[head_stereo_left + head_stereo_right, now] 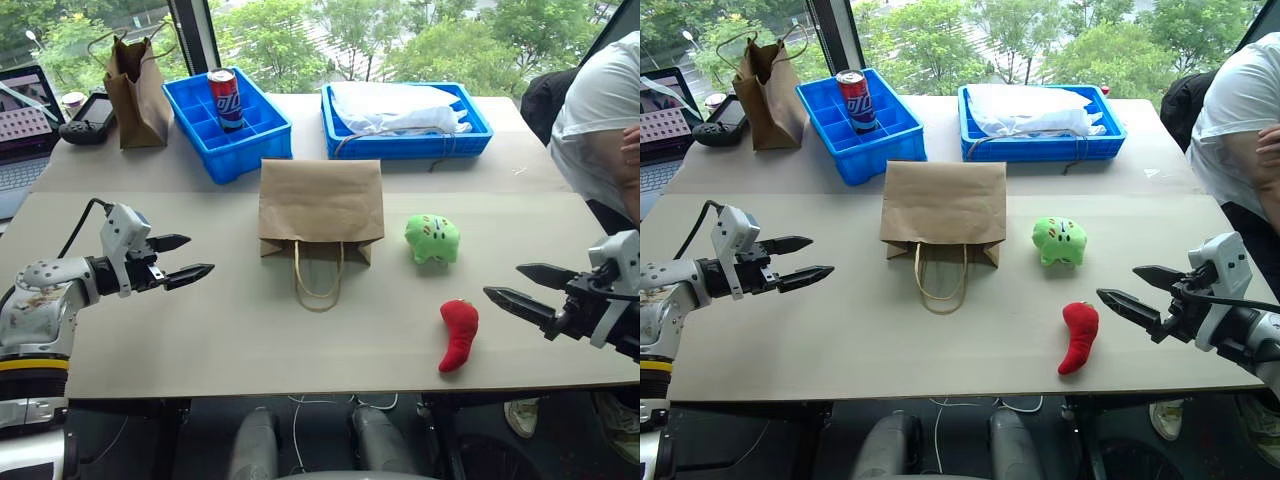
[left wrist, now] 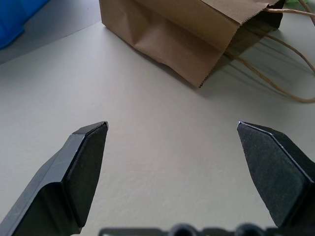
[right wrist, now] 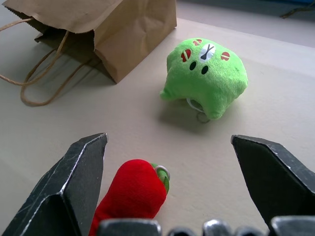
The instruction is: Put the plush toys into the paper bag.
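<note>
Both toys out, both grippers spread and empty

Your bag (image 1: 320, 205) lies flat; the green toy (image 1: 432, 239) and chili (image 1: 459, 335) sit right of it. With the right gripper (image 1: 518, 285) near the chili, you may shove the limp bag rather than fill it; the left gripper (image 1: 183, 258) could steady it.

No legible txt; can (image 1: 225, 97) logo unreadable.
</note>
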Controlling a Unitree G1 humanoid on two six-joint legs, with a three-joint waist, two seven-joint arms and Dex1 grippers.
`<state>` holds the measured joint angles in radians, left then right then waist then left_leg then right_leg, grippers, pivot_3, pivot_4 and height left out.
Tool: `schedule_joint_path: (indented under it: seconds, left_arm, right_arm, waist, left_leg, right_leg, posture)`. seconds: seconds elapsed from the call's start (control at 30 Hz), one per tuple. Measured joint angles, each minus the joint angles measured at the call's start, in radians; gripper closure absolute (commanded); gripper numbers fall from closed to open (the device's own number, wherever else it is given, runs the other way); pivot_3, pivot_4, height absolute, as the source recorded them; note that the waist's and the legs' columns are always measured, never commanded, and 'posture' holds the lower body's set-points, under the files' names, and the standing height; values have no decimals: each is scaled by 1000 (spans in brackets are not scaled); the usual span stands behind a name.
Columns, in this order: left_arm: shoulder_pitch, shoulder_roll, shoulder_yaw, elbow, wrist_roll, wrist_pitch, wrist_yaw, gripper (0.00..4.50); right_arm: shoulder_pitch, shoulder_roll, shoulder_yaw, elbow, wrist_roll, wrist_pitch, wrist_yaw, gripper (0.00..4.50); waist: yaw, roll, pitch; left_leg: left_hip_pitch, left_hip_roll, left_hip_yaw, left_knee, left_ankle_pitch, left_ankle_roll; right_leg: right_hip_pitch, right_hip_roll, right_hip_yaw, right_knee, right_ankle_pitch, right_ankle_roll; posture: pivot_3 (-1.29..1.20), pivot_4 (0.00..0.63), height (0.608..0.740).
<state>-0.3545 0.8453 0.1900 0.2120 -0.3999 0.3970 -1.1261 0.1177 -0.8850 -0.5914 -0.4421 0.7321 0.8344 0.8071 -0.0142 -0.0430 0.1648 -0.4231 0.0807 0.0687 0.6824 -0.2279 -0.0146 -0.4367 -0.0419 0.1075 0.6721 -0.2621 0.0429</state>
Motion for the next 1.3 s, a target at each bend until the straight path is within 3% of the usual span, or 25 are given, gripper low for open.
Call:
schedule_joint_path:
  seconds: [0.07,0.2,0.3,0.43,0.63,0.8,1.0,1.1,1.3]
  left_arm:
    - [-1,0,0,0,-2,2,-2,0]
    - [-124,19,-6,-27,-153,128,-176,0]
    - [-307,45,-112,-84,-160,123,-348,0]
    - [-430,16,-253,-43,-130,69,-466,0]
    - [-569,-104,-491,151,-66,-232,-482,0]
    - [-662,-174,-691,358,30,-605,-485,0]
    - [-772,-298,-743,625,154,-954,-485,0]
    - [-789,-355,-746,739,217,-1074,-485,687]
    - [-792,-435,-725,794,195,-1066,-485,2932]
  right_arm:
    - [0,0,0,0,0,0,1,19]
    - [-7,-61,-2,-40,35,10,57,19]
    - [-84,-133,1,-110,130,51,88,19]
    - [-131,-167,46,-188,227,105,71,19]
    - [-194,-136,123,-300,391,165,-93,19]
    - [-121,-113,123,-354,451,177,-224,19]
    - [-43,-104,92,-379,453,172,-291,19]
    - [-20,-102,71,-386,448,167,-313,0]
    - [19,-125,65,-391,428,157,-314,0]
  waist:
    - [0,0,0]
    - [5,0,0]
    - [5,1,0]
    - [0,1,-1]
    - [3,1,-1]
    - [9,1,-1]
    - [15,1,-1]
    - [11,1,-1]
    - [11,1,0]
  left_leg:
    - [0,0,0,0,0,0]
    - [-2,0,-2,2,0,0]
    - [-1,-1,-5,2,0,0]
    - [1,-1,-10,2,0,0]
    - [-1,-3,-15,2,0,1]
    - [-4,-4,-17,3,0,1]
    - [-4,-5,-18,4,0,1]
    - [-4,-5,-19,4,0,1]
    - [-7,-6,-23,5,0,1]
  right_leg:
    - [0,0,0,0,0,0]
    - [0,0,-2,0,0,0]
    - [4,0,-3,-2,0,0]
    - [10,0,-8,-7,-1,0]
    - [12,0,-10,-9,-1,0]
    - [12,-1,-9,-10,-1,0]
    - [13,-1,-9,-10,-1,1]
    - [13,-1,-9,-10,-1,1]
    - [12,-1,-10,-9,-2,2]
  posture:
    - [0,150,702]
    - [0,150,702]
    - [0,150,702]
    - [0,150,702]
    - [0,150,702]
    - [0,150,702]
    - [0,150,702]
    - [0,150,702]
    - [0,150,702]
